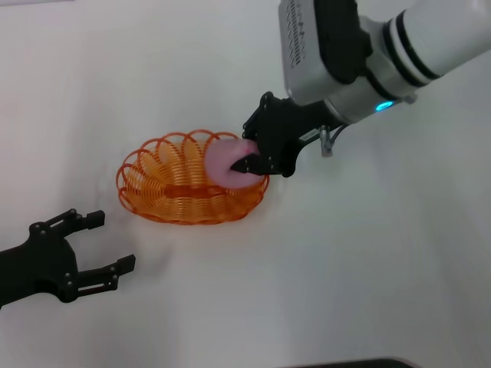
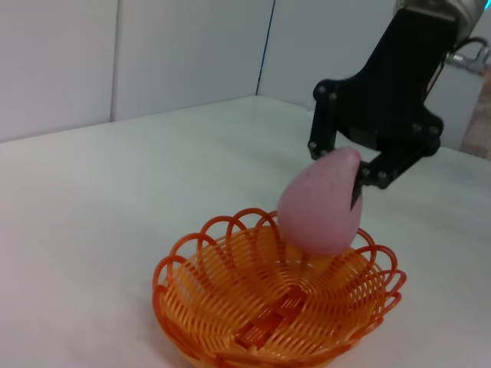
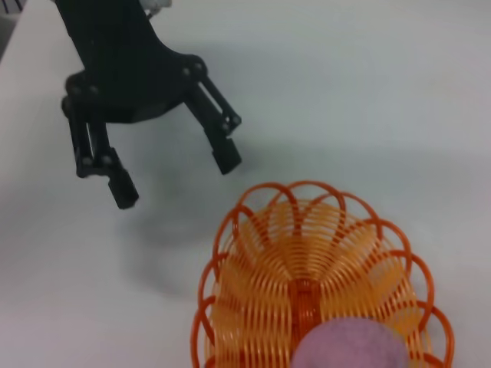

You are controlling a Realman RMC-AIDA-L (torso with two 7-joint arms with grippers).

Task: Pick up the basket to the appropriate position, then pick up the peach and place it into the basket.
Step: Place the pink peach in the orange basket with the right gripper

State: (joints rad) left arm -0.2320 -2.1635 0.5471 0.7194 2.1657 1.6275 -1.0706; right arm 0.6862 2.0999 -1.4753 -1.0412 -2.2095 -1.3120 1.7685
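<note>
The orange wire basket stands on the white table, left of centre. It also shows in the left wrist view and the right wrist view. My right gripper is shut on the pink peach and holds it just above the basket's right end, a little above the bottom. The peach also shows in the left wrist view and the right wrist view. My left gripper is open and empty, on the near left of the table, apart from the basket. It shows in the right wrist view.
The white table stretches around the basket. A dark edge shows at the near side. A pale wall stands beyond the table in the left wrist view.
</note>
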